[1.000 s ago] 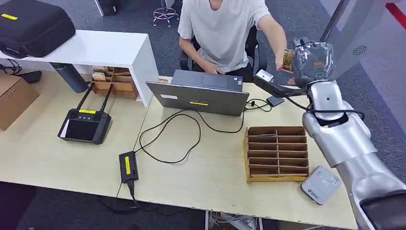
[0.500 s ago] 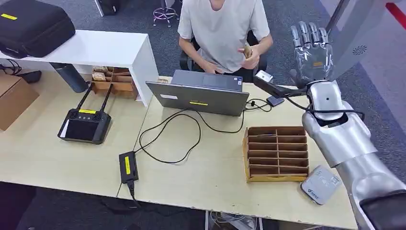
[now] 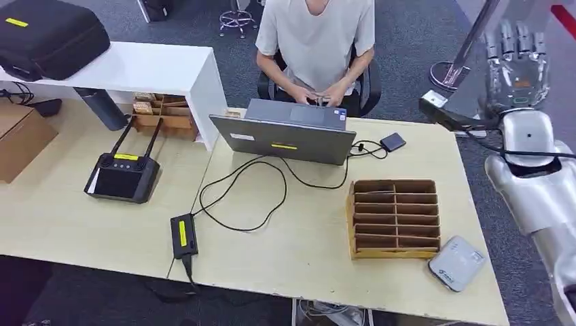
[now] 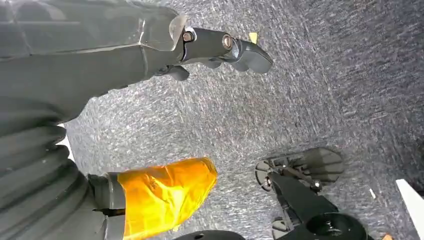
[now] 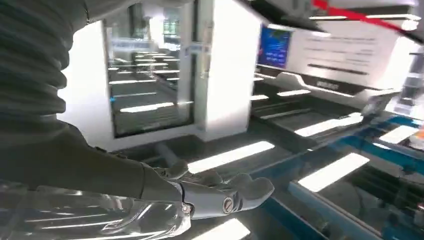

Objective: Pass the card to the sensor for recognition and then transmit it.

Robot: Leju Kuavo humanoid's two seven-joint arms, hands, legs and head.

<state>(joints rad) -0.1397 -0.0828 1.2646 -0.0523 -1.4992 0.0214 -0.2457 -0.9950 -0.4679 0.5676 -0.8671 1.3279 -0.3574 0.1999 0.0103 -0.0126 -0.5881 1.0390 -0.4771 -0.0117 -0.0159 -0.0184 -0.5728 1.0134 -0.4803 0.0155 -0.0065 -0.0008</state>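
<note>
Room: office with dark grey carpet, a light wooden desk [image 3: 75,224] running across the head view, and a white shelf unit [image 3: 146,68] at its far left.
Far left: black case [image 3: 47,34] on top of the white shelf unit, cardboard box [image 3: 24,136] on the desk below it.
Left-middle: black controller [image 3: 122,178] with two antennas, screen up, on the desk.
Middle: grey laptop [image 3: 285,136], its cable looping down to a black power brick [image 3: 183,236] at the near edge.
Behind the laptop: a person in a pale T-shirt [image 3: 316,41] sitting there, both hands together at the far edge of the desk; can't make out the card in them, too small.
Right-middle: wooden slotted organizer [image 3: 395,219] lying flat, with the white sensor [image 3: 456,263] just beside its near right corner.
Right hand [image 3: 517,64]: raised up past the desk's right edge, fingers straight and spread wide, nothing in it.
Left hand [image 4: 150,125]: hanging over the carpet, fingers apart, holding nothing.
</note>
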